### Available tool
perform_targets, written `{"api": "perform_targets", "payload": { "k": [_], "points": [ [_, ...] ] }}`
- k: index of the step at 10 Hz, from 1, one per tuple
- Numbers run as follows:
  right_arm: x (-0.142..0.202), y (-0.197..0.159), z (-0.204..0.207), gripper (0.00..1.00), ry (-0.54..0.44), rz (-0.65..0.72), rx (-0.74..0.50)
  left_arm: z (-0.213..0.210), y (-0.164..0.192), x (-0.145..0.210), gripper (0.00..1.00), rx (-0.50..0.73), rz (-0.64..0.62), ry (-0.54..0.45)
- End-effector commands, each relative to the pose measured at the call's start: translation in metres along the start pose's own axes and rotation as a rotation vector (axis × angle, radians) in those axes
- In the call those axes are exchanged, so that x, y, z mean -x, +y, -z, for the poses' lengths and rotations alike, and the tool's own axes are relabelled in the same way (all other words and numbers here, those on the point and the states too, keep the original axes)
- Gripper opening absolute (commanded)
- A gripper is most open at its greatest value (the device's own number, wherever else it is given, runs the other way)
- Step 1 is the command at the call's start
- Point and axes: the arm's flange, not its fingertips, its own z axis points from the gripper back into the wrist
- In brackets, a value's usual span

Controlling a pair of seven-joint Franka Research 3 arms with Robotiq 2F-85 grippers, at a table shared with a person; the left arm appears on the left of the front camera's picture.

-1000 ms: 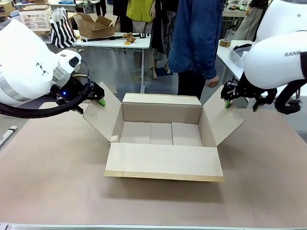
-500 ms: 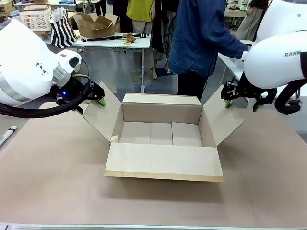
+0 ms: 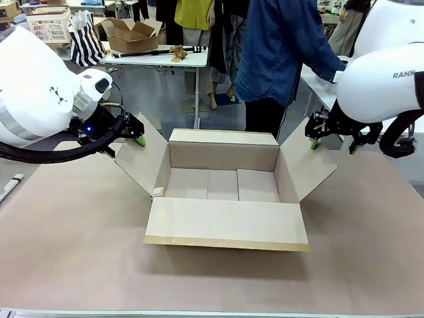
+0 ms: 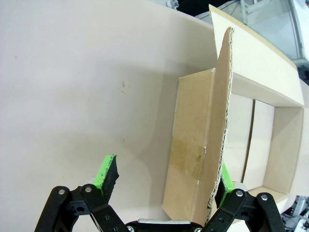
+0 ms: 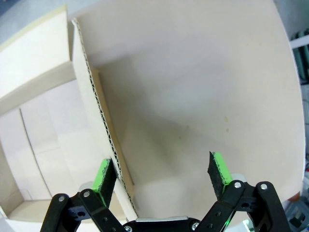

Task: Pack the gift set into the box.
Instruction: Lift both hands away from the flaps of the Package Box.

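Note:
The box (image 3: 225, 185), a plain brown carton, stands open and empty in the middle of the table with its four flaps spread. My left gripper (image 3: 136, 132) is open at the top of the left flap (image 4: 203, 135), whose edge runs between the fingers close to the right pad (image 4: 221, 180). My right gripper (image 3: 331, 144) is open at the right flap (image 5: 91, 106), whose edge passes just inside the left pad (image 5: 103, 178). Neither gripper clamps the cardboard. The gift set is out of view.
A person in a blue jacket (image 3: 278, 46) stands behind the box, reaching toward a side table at the right. Far back left are a small white basket (image 3: 48, 25), a striped bag (image 3: 87, 40) and another open carton (image 3: 132, 36). Bare tabletop (image 3: 73, 252) surrounds the box.
The person's arm has swung to the right toward the side table. Both arms and the box have stayed still.

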Motion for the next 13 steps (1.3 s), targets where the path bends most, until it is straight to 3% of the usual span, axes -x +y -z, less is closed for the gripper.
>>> {"api": "perform_targets", "payload": {
  "k": [1, 13],
  "points": [
    [-0.0022, 0.0018, -0.0013, 1.0, -0.013, 0.012, 0.025, -0.0013, 0.0001, 0.0004, 1.0, -0.009, -0.005, -0.002],
    [-0.0022, 0.0018, -0.0013, 1.0, -0.013, 0.012, 0.025, -0.0013, 0.0001, 0.0004, 1.0, -0.009, -0.005, -0.002]
  ]
}}
